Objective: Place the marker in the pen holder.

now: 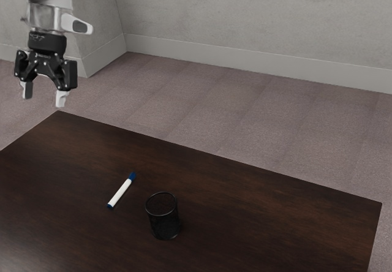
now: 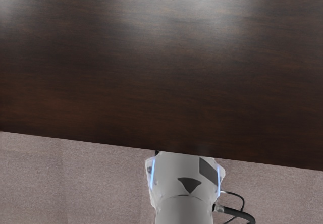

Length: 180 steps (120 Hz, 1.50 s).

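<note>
Marker (image 1: 120,192) lies flat on the surface (image 1: 257,192), near the upright pen holder (image 1: 163,217), toward the exterior view's left of it. Hand (image 1: 44,94) spread, holding nothing, raised well apart from the pen holder. Step looks like the reach: center above the marker, turn so the fingers straddle it crosswise, drop straight, pinch mid-length, don't bump the pen holder.

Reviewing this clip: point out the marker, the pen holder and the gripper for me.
Marker (image 1: 120,192): exterior view, on the white barrel.
Mesh pen holder (image 1: 164,218): exterior view, on the side wall below the rim.
Gripper (image 1: 44,94): exterior view, midway between the open fingertips.
</note>
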{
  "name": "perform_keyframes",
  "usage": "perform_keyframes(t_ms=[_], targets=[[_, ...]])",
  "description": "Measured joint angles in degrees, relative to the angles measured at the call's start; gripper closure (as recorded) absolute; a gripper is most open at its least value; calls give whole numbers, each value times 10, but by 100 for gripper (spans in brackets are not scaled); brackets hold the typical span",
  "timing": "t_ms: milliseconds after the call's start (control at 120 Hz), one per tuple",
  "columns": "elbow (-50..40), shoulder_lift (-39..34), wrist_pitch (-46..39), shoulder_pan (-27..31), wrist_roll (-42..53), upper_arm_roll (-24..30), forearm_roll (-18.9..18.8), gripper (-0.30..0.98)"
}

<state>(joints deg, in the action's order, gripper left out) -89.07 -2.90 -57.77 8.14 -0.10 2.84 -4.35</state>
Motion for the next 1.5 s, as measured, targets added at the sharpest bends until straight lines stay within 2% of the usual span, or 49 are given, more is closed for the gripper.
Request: perform_keyframes(t_ms=[142,208,333,467,592,783,1017,1133,1500], targets=[[-16,-1,-153,39,-1,-1,1,0],[-17,-2,-195,38,-6,-6,7,0],[-5,-4,-254,15,-14,-4,-19,0],[-135,97,-382,-45,-24,-11,-30,0],[-193,171,-501,-12,-32,-19,-32,0],[-202,227,-624,-8,-41,-21,-30,0],[-234,250,-708,-7,-53,-22,3,0],[-271,243,-738,-7,-64,-24,7,0],[-293,247,-790,-10,-90,-25,11,2]])
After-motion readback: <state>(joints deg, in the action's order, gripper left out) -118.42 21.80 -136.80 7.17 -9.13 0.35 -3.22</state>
